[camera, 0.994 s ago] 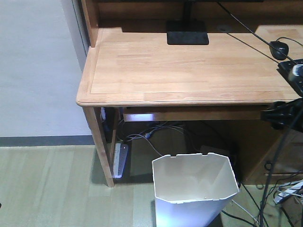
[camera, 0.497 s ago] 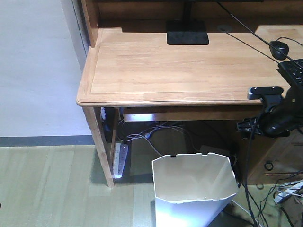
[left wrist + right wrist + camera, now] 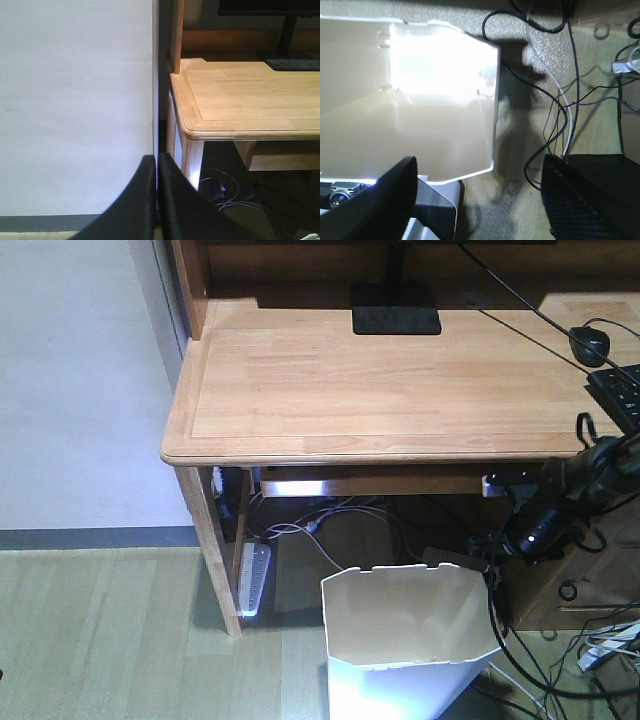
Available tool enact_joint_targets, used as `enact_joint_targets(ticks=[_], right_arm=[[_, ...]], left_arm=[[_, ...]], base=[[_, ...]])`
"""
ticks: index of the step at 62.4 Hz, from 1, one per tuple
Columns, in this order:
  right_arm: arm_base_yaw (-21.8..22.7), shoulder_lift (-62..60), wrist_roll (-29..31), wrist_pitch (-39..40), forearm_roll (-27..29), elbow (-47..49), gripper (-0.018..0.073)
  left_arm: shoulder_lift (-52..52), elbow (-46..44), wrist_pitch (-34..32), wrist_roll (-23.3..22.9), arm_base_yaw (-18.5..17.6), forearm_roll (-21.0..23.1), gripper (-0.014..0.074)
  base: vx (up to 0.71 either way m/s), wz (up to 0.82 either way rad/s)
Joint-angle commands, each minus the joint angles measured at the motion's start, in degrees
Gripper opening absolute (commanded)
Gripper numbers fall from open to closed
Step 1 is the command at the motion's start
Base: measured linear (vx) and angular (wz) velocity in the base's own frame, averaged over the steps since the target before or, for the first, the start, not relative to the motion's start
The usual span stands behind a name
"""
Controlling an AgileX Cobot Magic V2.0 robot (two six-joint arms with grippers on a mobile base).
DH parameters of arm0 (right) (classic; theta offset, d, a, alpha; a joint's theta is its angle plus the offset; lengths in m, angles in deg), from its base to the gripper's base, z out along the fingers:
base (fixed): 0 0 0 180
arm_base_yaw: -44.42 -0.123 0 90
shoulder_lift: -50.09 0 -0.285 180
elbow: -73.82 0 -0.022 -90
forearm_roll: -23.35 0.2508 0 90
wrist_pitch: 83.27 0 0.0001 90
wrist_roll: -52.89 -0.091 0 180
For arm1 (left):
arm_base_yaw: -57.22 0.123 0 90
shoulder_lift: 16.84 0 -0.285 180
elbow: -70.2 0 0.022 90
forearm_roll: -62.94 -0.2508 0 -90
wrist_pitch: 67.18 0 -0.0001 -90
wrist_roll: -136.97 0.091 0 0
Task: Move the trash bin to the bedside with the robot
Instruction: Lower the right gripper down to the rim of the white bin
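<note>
Directly beneath right hand (image 3: 477, 165): trash bin (image 3: 410, 640), on floor (image 3: 100, 640) by counter (image 3: 380, 380). Hand wide, lowered to the rim within the last second; grasp looks imminent. Left hand (image 3: 155, 165) pinched narrow, empty.

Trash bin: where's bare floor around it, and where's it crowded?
Bare floor left of the trash bin, out to the desk leg and wall. Crowded: cables on its right, power strip and wiring behind, under the desk.
</note>
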Motion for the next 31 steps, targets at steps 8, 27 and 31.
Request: enact_joint_targets(ticks=[8, 27, 31], right_arm=[[0.1, 5.5, 2.3, 2.1, 0.1, 4.9, 0.0504], [1.2, 15.6, 2.4, 4.7, 0.3, 9.6, 0.0504], [2.0, 17.4, 2.4, 4.8, 0.3, 11.0, 0.0504]], left_arm=[[0.6, 1.7, -4.3, -0.5, -0.1, 0.2, -0.0006], [0.6, 1.7, -4.3, -0.5, -0.1, 0.2, -0.0006], [0.6, 1.7, -4.3, -0.5, -0.1, 0.2, -0.0006]], base=[[0.0, 0.0], [0.0, 0.0], [0.0, 0.0]])
